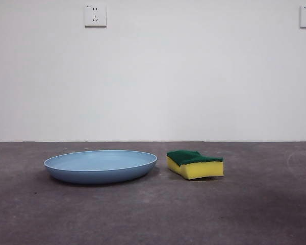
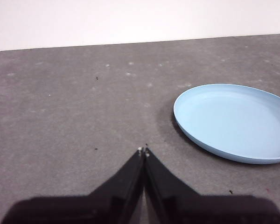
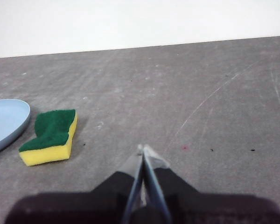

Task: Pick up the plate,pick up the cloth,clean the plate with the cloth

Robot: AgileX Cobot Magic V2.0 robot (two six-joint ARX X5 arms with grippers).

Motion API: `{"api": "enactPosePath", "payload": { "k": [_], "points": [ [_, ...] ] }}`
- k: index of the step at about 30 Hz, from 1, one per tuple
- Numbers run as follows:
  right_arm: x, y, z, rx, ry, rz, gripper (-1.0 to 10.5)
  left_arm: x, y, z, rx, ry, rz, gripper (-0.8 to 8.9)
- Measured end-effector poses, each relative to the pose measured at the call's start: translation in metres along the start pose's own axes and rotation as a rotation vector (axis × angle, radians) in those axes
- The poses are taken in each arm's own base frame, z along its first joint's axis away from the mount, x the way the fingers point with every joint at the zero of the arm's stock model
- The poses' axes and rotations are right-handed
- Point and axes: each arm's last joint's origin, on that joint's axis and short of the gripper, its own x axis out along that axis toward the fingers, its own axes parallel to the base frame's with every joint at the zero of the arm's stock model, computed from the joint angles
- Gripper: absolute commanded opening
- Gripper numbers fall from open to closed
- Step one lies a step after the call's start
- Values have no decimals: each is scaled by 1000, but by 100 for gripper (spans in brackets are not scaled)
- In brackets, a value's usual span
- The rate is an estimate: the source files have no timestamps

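The light-blue plate (image 1: pixel 100 165) lies flat on the grey table, left of centre in the front view. The cloth, a yellow sponge with a green scouring top (image 1: pixel 195 164), lies just to its right, apart from it. My left gripper (image 2: pixel 143 151) is shut and empty above the table, with the plate (image 2: pixel 233 121) off to one side ahead of it. My right gripper (image 3: pixel 143 148) is shut and empty, with the sponge (image 3: pixel 50 136) and the plate's rim (image 3: pixel 7 122) off to the side. Neither gripper shows in the front view.
The grey table top (image 1: pixel 265 204) runs back to a white wall with two sockets (image 1: pixel 95 15). Faint scratch marks cross the table in the right wrist view (image 3: pixel 210 98).
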Motion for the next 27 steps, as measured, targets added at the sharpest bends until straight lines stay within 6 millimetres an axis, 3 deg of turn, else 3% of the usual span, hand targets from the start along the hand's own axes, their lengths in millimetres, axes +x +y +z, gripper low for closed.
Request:
{"api": "enactPosePath", "payload": {
  "k": [8, 19, 22, 27],
  "points": [
    [0, 0, 0, 21, 0, 2, 2, 0, 0, 0, 0, 0, 0, -3],
    [-1, 0, 2, 247, 29, -2, -9, -1, 0, 1, -99, 16, 1, -7],
    [-3, 2, 16, 311, 28, 1, -9, -5, 0, 8, -151, 53, 4, -7],
    [-7, 6, 57, 342, 19, 68, -9, -9, -1, 38, -206, 69, -12, -7]
  ]
}}
